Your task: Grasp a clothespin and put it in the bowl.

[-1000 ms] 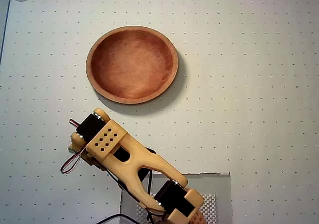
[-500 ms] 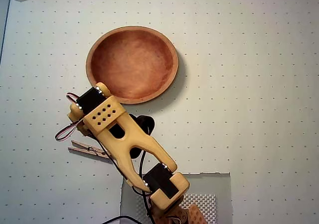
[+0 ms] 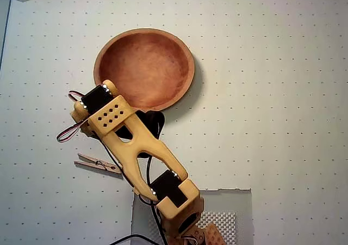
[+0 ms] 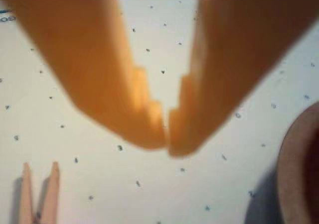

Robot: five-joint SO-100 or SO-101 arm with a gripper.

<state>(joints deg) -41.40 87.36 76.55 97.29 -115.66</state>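
A: Overhead view first. The small pale wooden spring clothespin lies flat on the white dotted counter, to the left of the yellow arm. The large round reddish-brown wooden bowl sits well apart from it, further up the picture. The arm's head is at the bowl's lower-left rim, and the bowl looks empty.

B: And the end effector there?

A: Hidden under the arm's own body in that view, so nothing to read. The risk as I judge it: the arm is at the bowl while the pin is on the counter, so any release here delivers nothing.

B: Wrist view, then.

A: The orange end effector has its two fingertips pressed together, or nearly so, with nothing between them. The clothespin shows at the lower-left corner, prongs pointing up, clear of the tips. The bowl's rim curves in at the right edge.

B: So what goes wrong?

A: Coming down with the tips this narrow would likely push or skid the pin rather than straddle it. Swinging back low could also clip the bowl's rim.
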